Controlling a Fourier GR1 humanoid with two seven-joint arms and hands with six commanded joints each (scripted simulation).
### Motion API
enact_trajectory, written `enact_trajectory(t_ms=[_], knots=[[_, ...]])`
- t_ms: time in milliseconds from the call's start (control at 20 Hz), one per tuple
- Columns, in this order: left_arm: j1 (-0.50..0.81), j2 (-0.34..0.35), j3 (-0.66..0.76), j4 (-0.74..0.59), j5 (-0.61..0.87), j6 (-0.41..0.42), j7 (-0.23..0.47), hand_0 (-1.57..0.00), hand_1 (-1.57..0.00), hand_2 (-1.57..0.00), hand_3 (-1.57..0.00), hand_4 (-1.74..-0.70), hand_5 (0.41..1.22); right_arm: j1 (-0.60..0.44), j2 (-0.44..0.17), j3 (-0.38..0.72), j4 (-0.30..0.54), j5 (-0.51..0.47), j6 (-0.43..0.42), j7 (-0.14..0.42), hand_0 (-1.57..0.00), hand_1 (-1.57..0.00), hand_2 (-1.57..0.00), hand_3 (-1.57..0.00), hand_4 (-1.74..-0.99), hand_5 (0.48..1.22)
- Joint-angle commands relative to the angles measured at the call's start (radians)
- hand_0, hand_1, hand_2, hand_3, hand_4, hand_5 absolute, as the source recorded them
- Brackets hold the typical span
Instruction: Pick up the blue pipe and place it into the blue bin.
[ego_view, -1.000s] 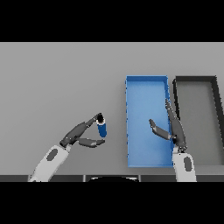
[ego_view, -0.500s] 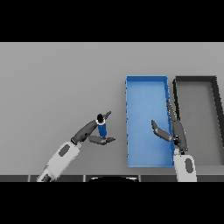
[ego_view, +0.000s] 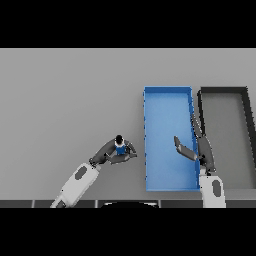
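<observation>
A short blue pipe (ego_view: 120, 145) with a dark top end stands between the fingers and thumb of my left hand (ego_view: 112, 153), which is curled round it, just left of the blue bin (ego_view: 167, 102). The bin is a long open tray set on the right half of the grey table. My right hand (ego_view: 199, 148) hangs over the bin's right wall with straight fingers and its thumb pointing left into the bin, holding nothing.
A dark grey bin (ego_view: 223, 92) of the same shape stands right beside the blue one, at the table's right edge. Grey table surface (ego_view: 65, 100) stretches to the left and far side.
My left hand has moved right and closed its fingers round the blue pipe. The right hand has drifted slightly nearer, still open.
</observation>
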Motion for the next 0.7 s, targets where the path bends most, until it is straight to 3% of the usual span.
enact_trajectory(t_ms=[0,150,400,650], knots=[[0.003,0.006,-0.006,-0.022,-0.013,0.018,-0.003,-1.17,-1.24,-1.28,-1.27,-1.55,1.094,0.003,0.001,-0.002,-0.003,-0.002,-0.002,0.005,0.0,0.0,0.0,0.0,-1.228,0.656],[0.018,0.004,-0.009,-0.037,-0.042,0.037,-0.035,-1.37,-1.4,-1.42,-1.42,-1.5,1.156,-0.002,0.012,0.005,0.0,-0.002,-0.001,0.012,0.0,0.0,0.0,0.0,-1.221,0.638],[-0.007,-0.029,0.02,-0.102,-0.042,0.042,-0.06,-1.5,-1.51,-1.52,-1.52,-1.47,1.2,-0.022,0.003,-0.004,0.006,-0.016,0.008,0.028,0.0,0.0,0.0,0.0,-1.229,0.633],[-0.032,-0.033,0.023,-0.213,-0.031,0.003,0.002,-1.55,-1.55,-1.56,-1.55,-1.47,1.214,-0.014,-0.007,0.003,-0.007,0.018,-0.008,0.027,0.0,0.0,0.0,0.0,-1.194,0.642]])
